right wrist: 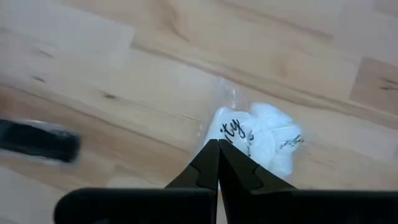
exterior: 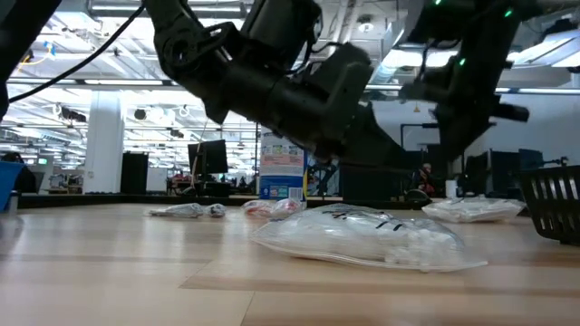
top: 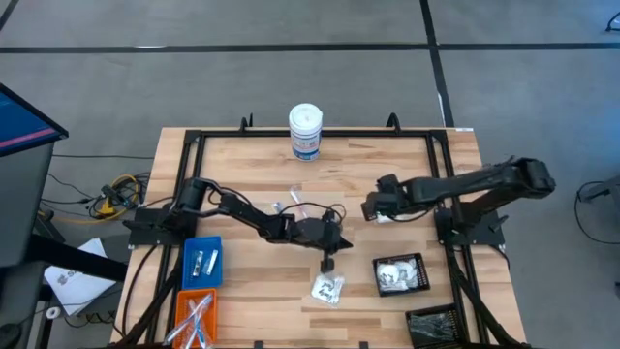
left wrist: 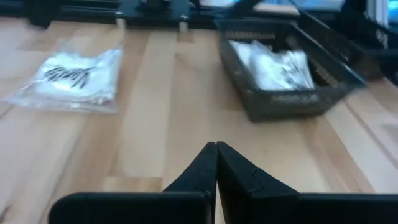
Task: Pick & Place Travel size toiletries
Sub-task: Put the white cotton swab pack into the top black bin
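Observation:
A clear crinkly packet with white contents (top: pixel 327 288) lies flat near the table's near edge, seen large in the low view (exterior: pixel 362 237). My left gripper (top: pixel 329 262) (left wrist: pixel 216 149) is shut and empty, just beyond that packet. My right gripper (top: pixel 373 207) (right wrist: pixel 217 149) is shut over another clear packet of white pieces (right wrist: pixel 258 140) (exterior: pixel 471 210) lying on the table right of centre. More small items (top: pixel 295 204) (exterior: pixel 186 210) lie mid-table. My right gripper's shut fingertips (right wrist: pixel 211 155) point down over the packet's edge (right wrist: pixel 227 127). The fingers are clear above it and do not touch it. The packet lies flat on the table.
A black mesh bin (top: pixel 402 274) (left wrist: pixel 286 68) holding white packets sits right of the near packet, with another black bin (top: pixel 431 325) nearer the corner. A blue bin (top: pixel 201 262) and an orange bin (top: pixel 194 315) stand near left. A tall white canister (top: pixel 305 131) stands at the far edge.

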Robot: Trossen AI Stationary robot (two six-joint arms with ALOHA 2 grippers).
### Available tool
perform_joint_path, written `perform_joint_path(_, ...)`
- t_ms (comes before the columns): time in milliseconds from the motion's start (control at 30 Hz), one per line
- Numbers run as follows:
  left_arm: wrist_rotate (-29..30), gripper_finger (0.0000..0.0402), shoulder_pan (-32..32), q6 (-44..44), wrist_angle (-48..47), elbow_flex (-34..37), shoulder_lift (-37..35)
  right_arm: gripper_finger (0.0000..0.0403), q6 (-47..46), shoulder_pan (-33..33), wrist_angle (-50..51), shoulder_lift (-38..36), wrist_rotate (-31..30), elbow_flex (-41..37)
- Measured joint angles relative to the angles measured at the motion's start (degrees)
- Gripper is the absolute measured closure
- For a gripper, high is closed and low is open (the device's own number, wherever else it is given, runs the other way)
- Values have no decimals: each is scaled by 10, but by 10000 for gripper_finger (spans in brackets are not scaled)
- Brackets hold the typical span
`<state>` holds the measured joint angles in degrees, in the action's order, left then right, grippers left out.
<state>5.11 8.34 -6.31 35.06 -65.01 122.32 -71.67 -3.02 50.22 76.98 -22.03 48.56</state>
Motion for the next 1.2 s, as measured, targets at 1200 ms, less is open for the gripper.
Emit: perform_joint_path(1200,-86,401,-35,-43,112,50,0,282,-13,-20,-41,35,-10,-1)
